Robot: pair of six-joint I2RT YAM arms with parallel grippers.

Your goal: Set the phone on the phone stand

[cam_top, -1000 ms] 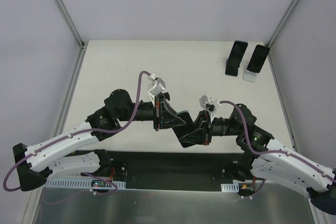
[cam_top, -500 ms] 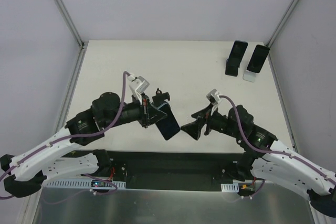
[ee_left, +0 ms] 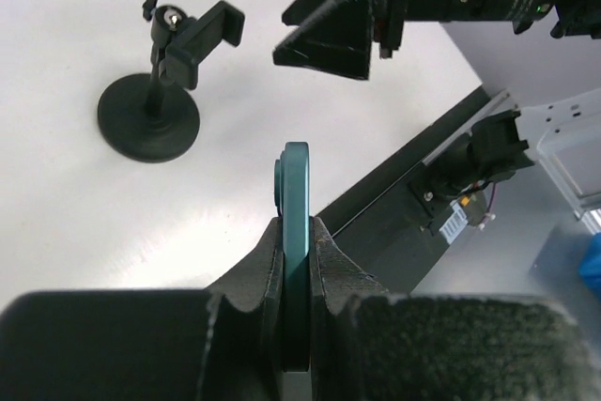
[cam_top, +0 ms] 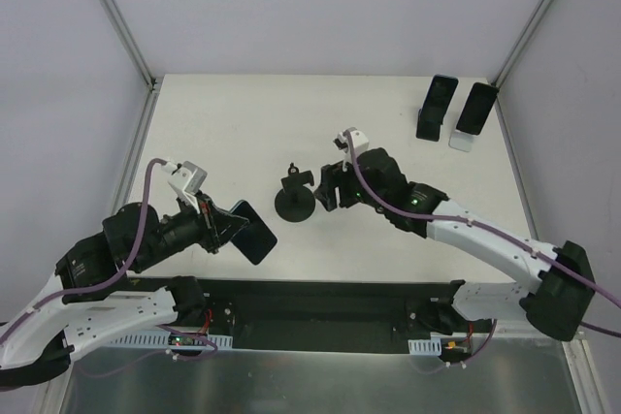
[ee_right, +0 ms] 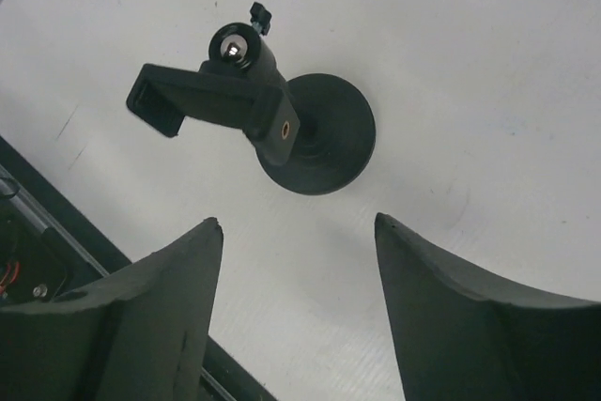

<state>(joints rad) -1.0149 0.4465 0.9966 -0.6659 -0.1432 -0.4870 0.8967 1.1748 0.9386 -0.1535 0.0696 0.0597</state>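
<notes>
Since 0.5 s ago: pullback of L gripper toward near-left of table, phone along w/ it. Swing of R gripper fwd & left, away from the phone, to just beside phone stand.

Now: L pads clamped tight on phone's lower part. Edge-on in L wrist view, teal rim, upper end sticking out past the fingertips. Held above table close to its near edge, well apart from the stand, not on it.

R fingers spread wide, nothing between. In R wrist view, one finger either side of the frame w/ the stand beyond the gap, no contact.

Stand upright on round blk base, approx mid-table. Clamp head on ball joint at top, tilted to one side.

Far-right corner: 2 other phones leaning on own holders, side by side, well apart from both arms.
</notes>
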